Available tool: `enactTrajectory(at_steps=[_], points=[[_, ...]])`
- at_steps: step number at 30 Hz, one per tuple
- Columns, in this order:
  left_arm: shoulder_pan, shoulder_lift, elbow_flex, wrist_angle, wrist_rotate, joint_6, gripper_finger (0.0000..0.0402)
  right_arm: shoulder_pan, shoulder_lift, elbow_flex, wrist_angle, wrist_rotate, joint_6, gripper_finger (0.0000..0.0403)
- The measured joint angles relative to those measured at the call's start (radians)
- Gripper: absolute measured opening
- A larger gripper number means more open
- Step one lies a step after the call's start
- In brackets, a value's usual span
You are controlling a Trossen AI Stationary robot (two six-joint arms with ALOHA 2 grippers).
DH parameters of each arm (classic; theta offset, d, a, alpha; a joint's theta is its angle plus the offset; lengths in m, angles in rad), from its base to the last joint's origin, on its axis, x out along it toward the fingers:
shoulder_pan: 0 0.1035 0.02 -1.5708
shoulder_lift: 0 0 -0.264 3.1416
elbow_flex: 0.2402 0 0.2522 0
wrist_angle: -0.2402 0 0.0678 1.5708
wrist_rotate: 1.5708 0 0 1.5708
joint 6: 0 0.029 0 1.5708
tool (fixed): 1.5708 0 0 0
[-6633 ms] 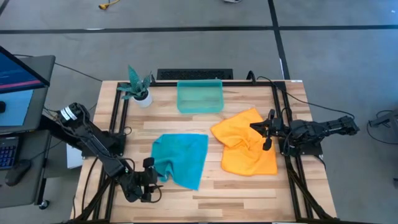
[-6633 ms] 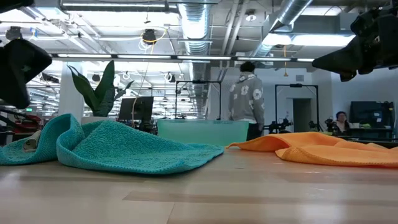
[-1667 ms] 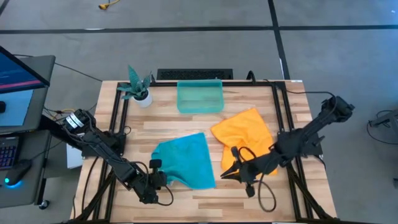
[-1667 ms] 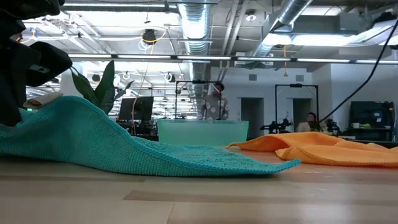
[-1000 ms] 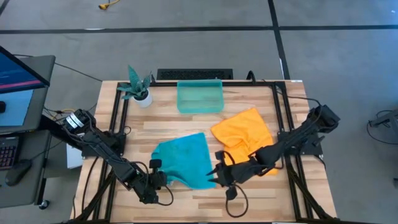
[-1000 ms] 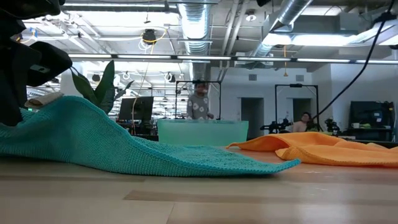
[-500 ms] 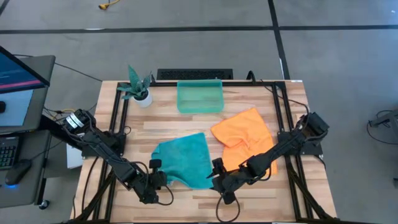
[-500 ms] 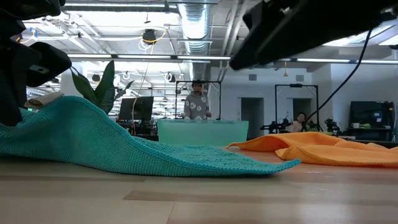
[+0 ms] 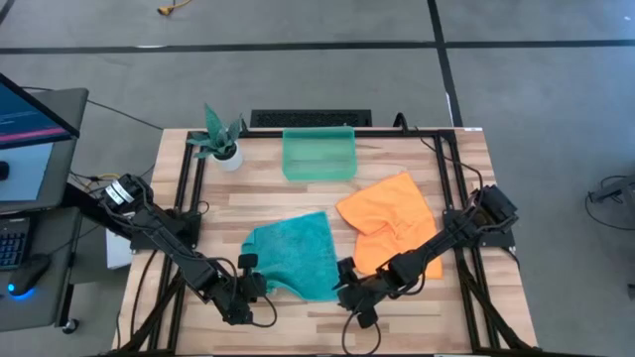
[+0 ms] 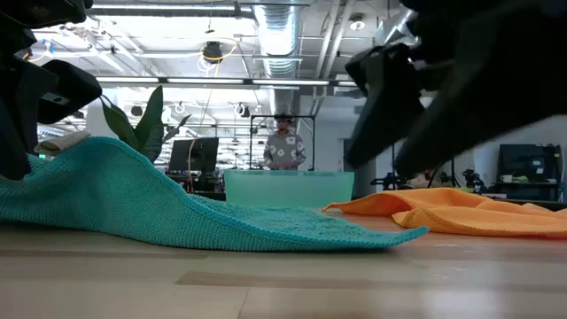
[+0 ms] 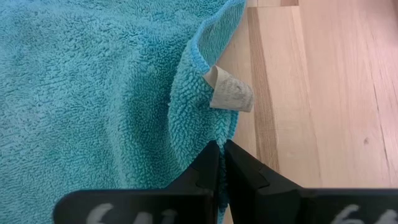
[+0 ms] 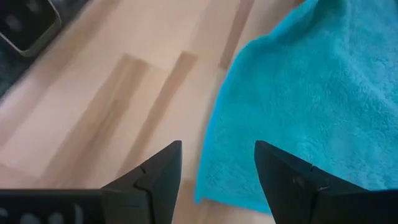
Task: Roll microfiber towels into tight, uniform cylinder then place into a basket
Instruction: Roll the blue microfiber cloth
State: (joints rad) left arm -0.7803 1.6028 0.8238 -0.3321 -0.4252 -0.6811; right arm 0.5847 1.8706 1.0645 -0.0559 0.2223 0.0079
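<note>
Two claws work the teal towel (image 9: 296, 256), spread mid-bench. The left claw (image 11: 219, 163) pinches its near-left corner; the right claw (image 12: 217, 171) stands wide over the opposite near corner. Step: spreading before rolling. Next, judged: lower and close on that corner.

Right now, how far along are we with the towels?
Nothing is finished: the basket holds no towel, and neither towel is rolled. In hand: the left pincer is shut on a corner of the teal towel, which lies spread out, and the open right pincer is over its opposite corner. Left: roll and place the teal one, then the crumpled orange towel.
</note>
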Motion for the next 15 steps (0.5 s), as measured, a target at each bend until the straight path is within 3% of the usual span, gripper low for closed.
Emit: enactTrajectory(at_steps=[15], points=[[0.0, 0.0, 0.0, 0.0, -0.002, -0.03, 0.0004, -0.006, 0.098, 0.004, -0.014, 0.001, 0.059, 0.0224]])
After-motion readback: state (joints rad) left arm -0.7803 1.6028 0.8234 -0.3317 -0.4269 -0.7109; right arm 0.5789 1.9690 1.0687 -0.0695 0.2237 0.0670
